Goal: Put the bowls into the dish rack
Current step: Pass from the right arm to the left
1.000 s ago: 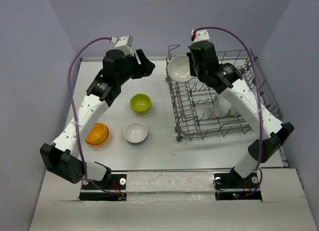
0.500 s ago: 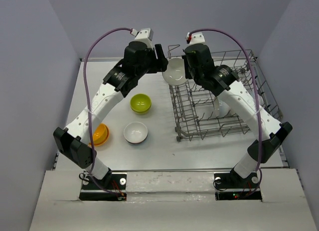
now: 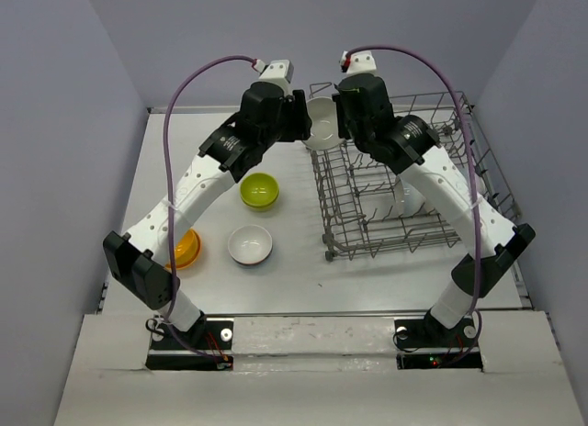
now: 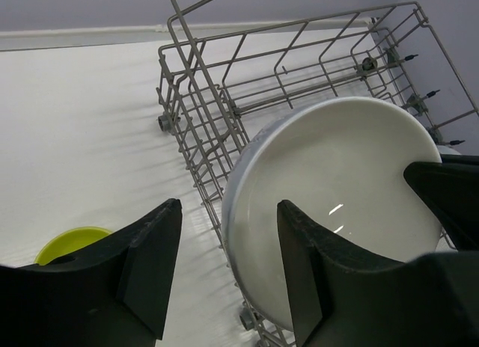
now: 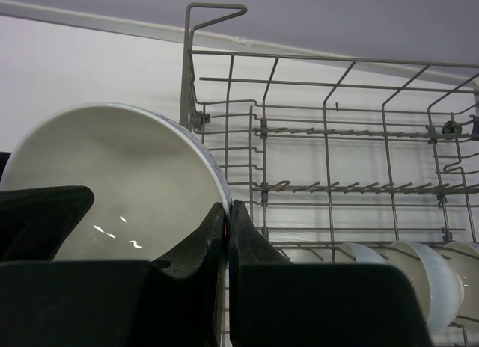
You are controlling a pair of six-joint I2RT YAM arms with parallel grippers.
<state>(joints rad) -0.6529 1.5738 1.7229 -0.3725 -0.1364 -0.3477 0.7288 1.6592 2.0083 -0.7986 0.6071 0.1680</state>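
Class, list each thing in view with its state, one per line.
Left gripper, open.
Right gripper, shut on held bowl.
Held bowl, tilted, over rack corner.
Green bowl, upright on table.
White bowl, upright on table.
Orange bowl, on table, partly hidden.
Rack, holding bowls on edge.

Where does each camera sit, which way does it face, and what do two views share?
Top external: above and behind the bases, looking down on the table, both arms whole.
Left wrist: on the left arm, looking down at the dish rack; the open left jaws frame the white bowl.
Right wrist: on the right arm, looking low across the rack; the right jaws pinch that bowl's rim.
Shared: both wrist views show this bowl and the rack's looped corner.
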